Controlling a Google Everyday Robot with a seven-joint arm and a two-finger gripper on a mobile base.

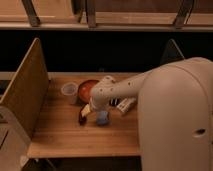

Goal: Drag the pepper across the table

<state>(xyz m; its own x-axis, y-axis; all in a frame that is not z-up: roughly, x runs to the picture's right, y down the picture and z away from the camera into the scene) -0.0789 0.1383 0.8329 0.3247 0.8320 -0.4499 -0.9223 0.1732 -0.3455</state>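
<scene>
The pepper (82, 118) is a small dark red elongated item lying on the light wooden table (60, 135), left of centre. My gripper (88, 110) reaches down from the pale arm (125, 90) and hovers near the pepper's upper end, not touching it. A blue rectangular item (102, 118) lies just right of the gripper. The round orange-red bowl (88, 89) sits behind the gripper, partly hidden by the arm.
A small translucent cup (69, 90) stands left of the bowl. A white packet (126, 105) lies right of the arm. An upright wooden panel stands at the left end (25, 95) and a dark one at the right end (170, 52) of the table. My pale body (175, 120) fills the right foreground.
</scene>
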